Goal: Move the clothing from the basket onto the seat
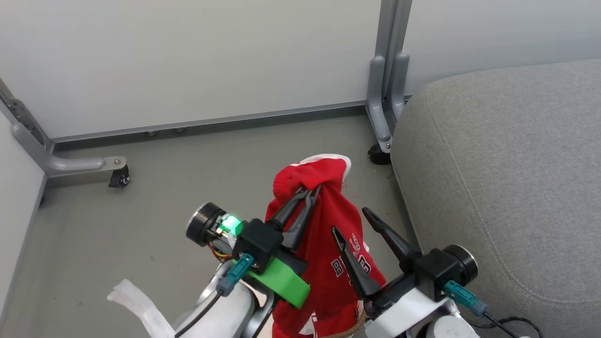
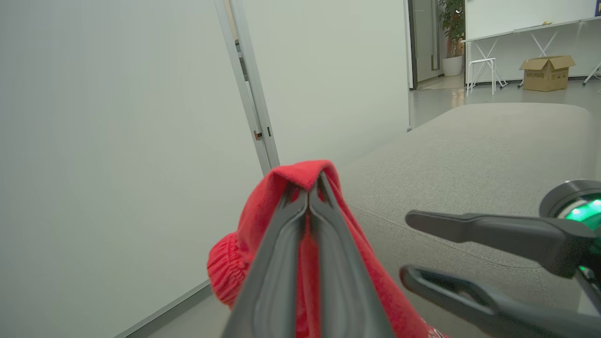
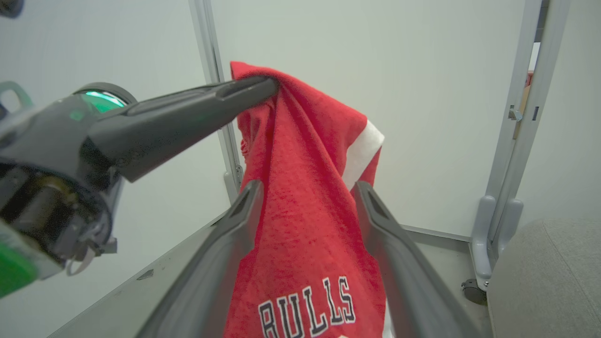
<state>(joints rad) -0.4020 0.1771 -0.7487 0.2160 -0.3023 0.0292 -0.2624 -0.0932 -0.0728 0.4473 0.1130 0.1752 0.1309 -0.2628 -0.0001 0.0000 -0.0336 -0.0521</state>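
- My left gripper [image 1: 311, 191] is clenched on the top fold of the red clothing [image 1: 328, 176], holding it up
- My right gripper [image 1: 351, 221] is released, spread wide close by the hanging cloth (white lettering faces it)
- The clothing hangs over the floor [image 1: 141, 225], beside the grey seat [image 1: 507, 164]

The clothing [image 1: 328, 244] hangs past the bottom edge; beneath it, mostly hidden, a brown sliver is perhaps the basket [image 1: 360, 324].
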